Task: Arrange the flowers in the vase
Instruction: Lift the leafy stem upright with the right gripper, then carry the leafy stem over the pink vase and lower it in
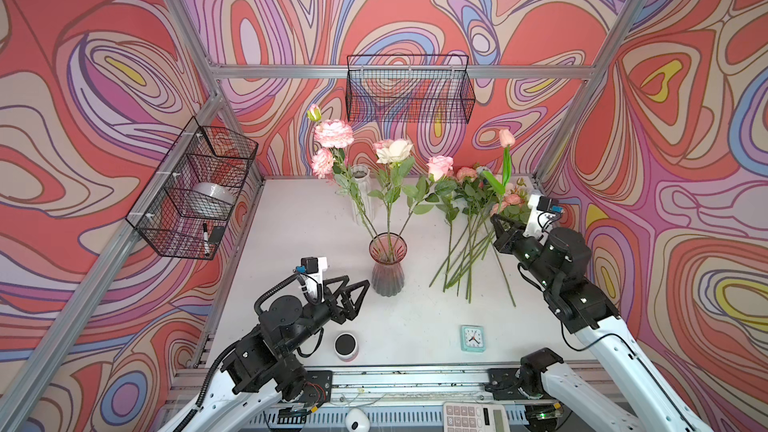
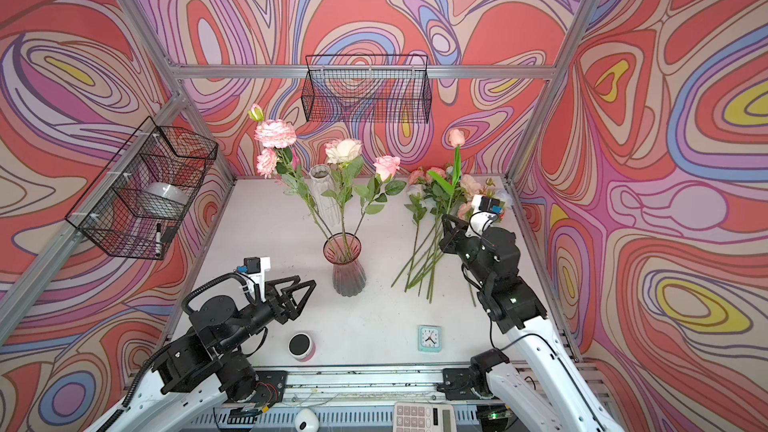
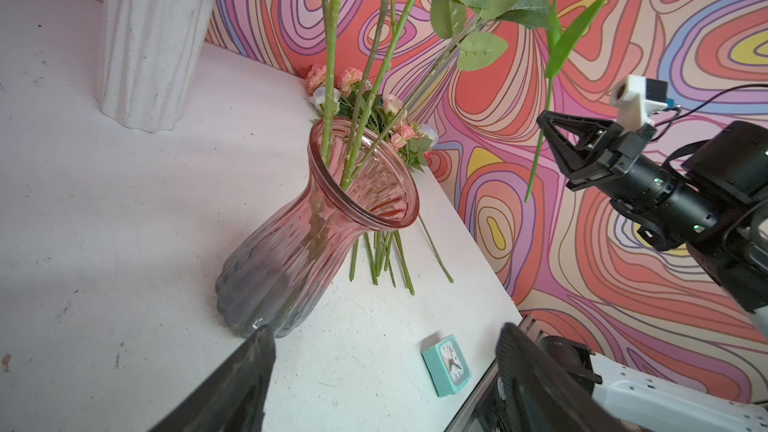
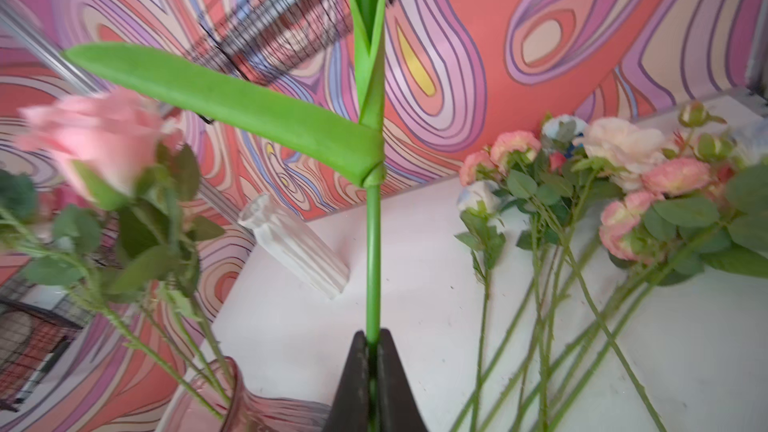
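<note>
Stems (image 1: 388, 226) in pink glass vase (image 1: 387, 263): four
Right gripper (image 1: 496, 221) clamps one tulip (image 1: 506, 137); left gripper (image 1: 356, 282) gapes wide; perhaps seven flowers (image 1: 469, 209) lie loose.

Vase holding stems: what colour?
Vase: pink glass, grey toward the base; clearest in left wrist view.

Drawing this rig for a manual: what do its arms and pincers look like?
The left arm and right arm have white lower segments and black upper joints. The left pincer and right pincer are black, triangular and open-framed. Each wrist carries a white-and-black camera; a ribbed black cable loops along the left arm.
</note>
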Robot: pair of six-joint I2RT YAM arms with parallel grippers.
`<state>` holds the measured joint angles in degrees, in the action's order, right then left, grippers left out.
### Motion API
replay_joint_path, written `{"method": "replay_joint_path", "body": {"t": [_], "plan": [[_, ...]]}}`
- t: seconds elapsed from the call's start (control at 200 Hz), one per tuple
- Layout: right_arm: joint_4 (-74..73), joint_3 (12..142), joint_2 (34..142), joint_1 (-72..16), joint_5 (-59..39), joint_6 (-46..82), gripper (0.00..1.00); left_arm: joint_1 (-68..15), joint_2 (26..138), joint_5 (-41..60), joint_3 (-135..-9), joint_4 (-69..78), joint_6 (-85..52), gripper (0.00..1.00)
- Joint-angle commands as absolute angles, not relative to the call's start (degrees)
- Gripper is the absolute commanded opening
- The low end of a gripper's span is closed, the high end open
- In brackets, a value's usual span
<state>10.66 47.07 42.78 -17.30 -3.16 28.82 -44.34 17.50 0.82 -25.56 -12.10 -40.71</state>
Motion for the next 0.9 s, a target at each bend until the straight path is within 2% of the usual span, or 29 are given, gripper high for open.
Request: {"method": "replay_joint_path", "body": {"t": [0.0,0.095,0.29,0.511,0.711,0.896], "plan": [[6.1,50.3,42.8,-18.5,-10.4,27.5,0.0,-44.7,17.2,0.7,-27.4,-11.1,-40.0,0.85],[3.3,53.4,44.6,-23.5,-9.4,25.6,0.0,-44.7,17.0,0.2,-27.5,-11.5,-39.8,0.86],[-2.7,59.6,52.6,-43.2,2.4,16.7,0.0,-44.7,16.0,-0.5,-27.6,-12.6,-40.0,0.85],[-26.0,57.4,63.3,-61.3,18.6,2.4,0.0,-44.7,14.2,-1.7,-27.5,-14.4,-40.0,0.85],[-48.1,54.1,75.4,-64.0,28.8,-7.0,0.0,-44.7,13.9,-1.6,-27.8,-14.7,-39.8,0.85],[-53.6,53.8,82.8,-63.9,32.2,-8.7,0.0,-44.7,13.2,-1.9,-27.2,-16.6,-39.9,0.85]]}}
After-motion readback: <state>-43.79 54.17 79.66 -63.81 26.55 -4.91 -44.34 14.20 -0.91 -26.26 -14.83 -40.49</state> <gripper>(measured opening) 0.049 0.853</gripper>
